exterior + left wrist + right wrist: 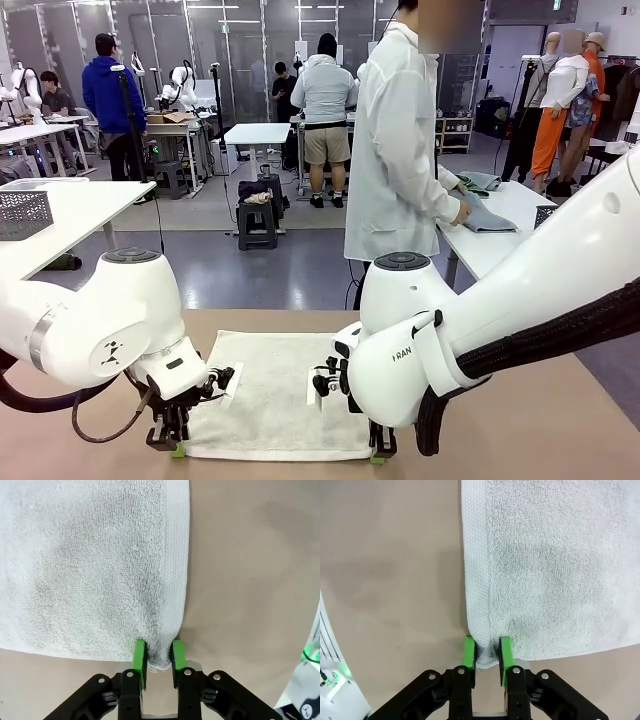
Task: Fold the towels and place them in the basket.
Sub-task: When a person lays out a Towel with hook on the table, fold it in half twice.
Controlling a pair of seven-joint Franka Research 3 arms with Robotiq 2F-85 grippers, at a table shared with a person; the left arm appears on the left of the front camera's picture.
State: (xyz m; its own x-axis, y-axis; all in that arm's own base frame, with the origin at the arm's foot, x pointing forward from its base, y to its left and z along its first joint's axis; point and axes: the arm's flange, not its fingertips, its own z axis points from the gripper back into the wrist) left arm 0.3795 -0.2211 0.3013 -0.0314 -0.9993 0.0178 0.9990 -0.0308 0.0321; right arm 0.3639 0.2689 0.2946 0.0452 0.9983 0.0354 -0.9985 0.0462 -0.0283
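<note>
Up close, left pincer [159,649] and right pincer [487,646] each squeeze a fluffy towel [270,390] corner; your front view shows its flat rectangle.

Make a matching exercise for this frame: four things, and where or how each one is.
Things:
1. white towel
2. left gripper
3. right gripper
4. grey-blue towel

States:
A. under the person's hand on the side table
B. shut on the white towel's near left corner
C. spread flat on the brown table
D. shut on the white towel's near right corner

Pairs: 1-C, 2-B, 3-D, 4-A
</note>
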